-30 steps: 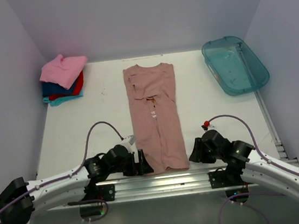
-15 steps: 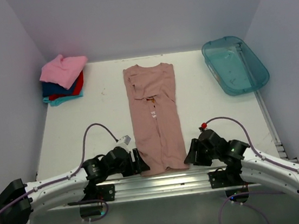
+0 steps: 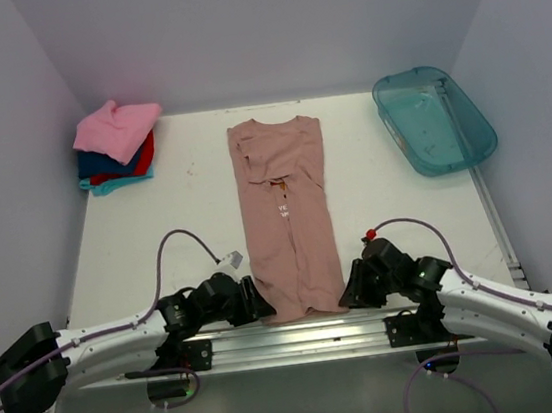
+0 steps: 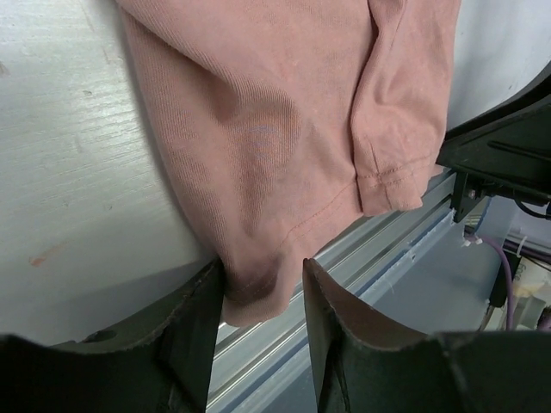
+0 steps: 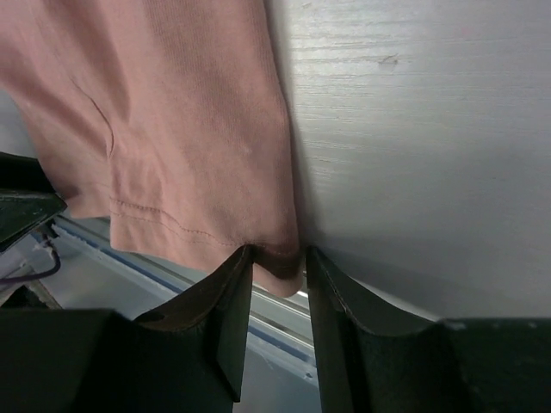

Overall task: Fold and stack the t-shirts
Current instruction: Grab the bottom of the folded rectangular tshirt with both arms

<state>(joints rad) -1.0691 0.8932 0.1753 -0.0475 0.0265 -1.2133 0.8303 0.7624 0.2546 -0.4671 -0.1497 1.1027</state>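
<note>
The dusty pink-brown tee [image 3: 286, 205] lies folded into a long narrow strip down the middle of the table, collar far, hem at the near edge. My left gripper [image 3: 258, 304] is at the hem's left corner. In the left wrist view its jaws [image 4: 263, 268] stand narrowly open around that corner of the tee [image 4: 284, 129], with a gap on one side. My right gripper [image 3: 349, 293] is at the hem's right corner. In the right wrist view [image 5: 279, 253] it is closing on the corner of the tee [image 5: 172, 112]. Folded bright pink, red, blue and teal tees [image 3: 115, 146] are stacked at the far left.
A translucent teal plastic tub [image 3: 435, 118] sits at the far right. The aluminium rail [image 3: 302, 332] runs along the near table edge just under the hem. Grey walls close in the table on three sides.
The right gripper has moved inward onto its hem corner, sliding left; the left one has hardly moved. The tee has not visibly shifted.
</note>
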